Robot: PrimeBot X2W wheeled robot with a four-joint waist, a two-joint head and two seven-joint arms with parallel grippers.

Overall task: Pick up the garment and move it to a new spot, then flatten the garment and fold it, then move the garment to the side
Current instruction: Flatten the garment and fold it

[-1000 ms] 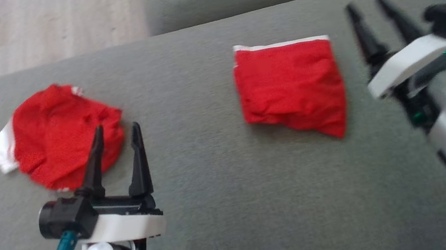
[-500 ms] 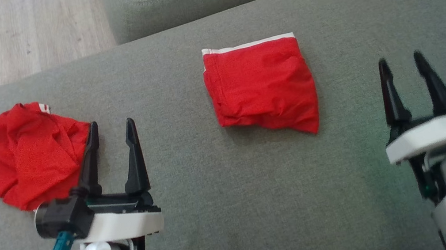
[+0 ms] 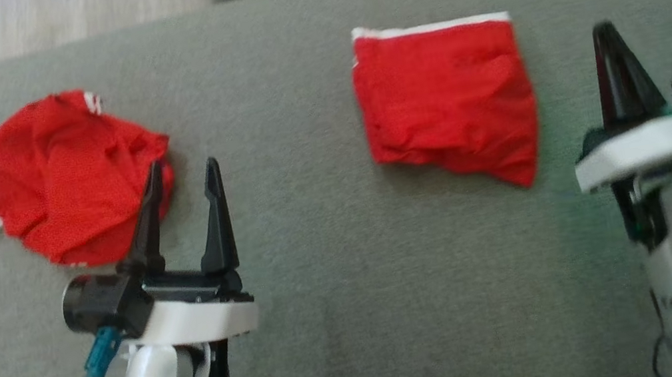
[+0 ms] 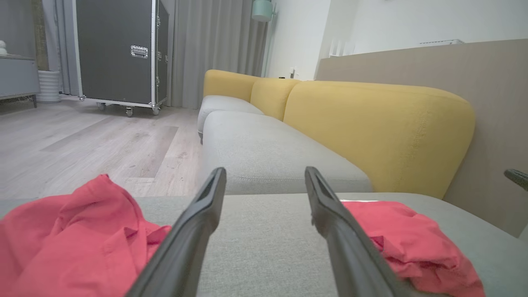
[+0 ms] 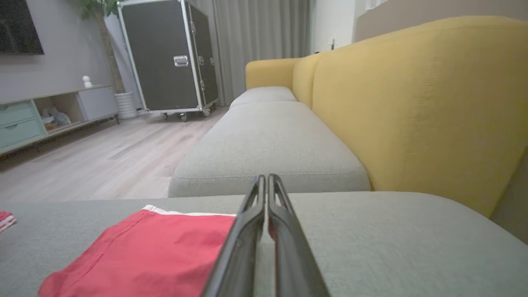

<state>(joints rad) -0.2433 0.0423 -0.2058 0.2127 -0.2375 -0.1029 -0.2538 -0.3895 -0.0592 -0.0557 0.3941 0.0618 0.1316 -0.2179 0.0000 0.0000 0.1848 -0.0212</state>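
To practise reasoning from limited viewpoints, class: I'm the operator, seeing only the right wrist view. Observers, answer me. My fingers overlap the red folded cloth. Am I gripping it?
Observer: No. From the head view, the right gripper is shut on nothing, apart from the folded garment, off its right edge.
Operator: And the other arm?
Observer: The left gripper is open, holding nothing.
Operator: Anything near it?
Observer: A crumpled garment lies heaped beside its left finger.

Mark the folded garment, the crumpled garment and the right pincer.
folded garment (image 3: pixel 447 100): head view, middle of the flat red cloth.
crumpled garment (image 3: pixel 64 177): head view, middle of the red heap.
right pincer (image 3: pixel 607 37): head view, at its shut fingertips.
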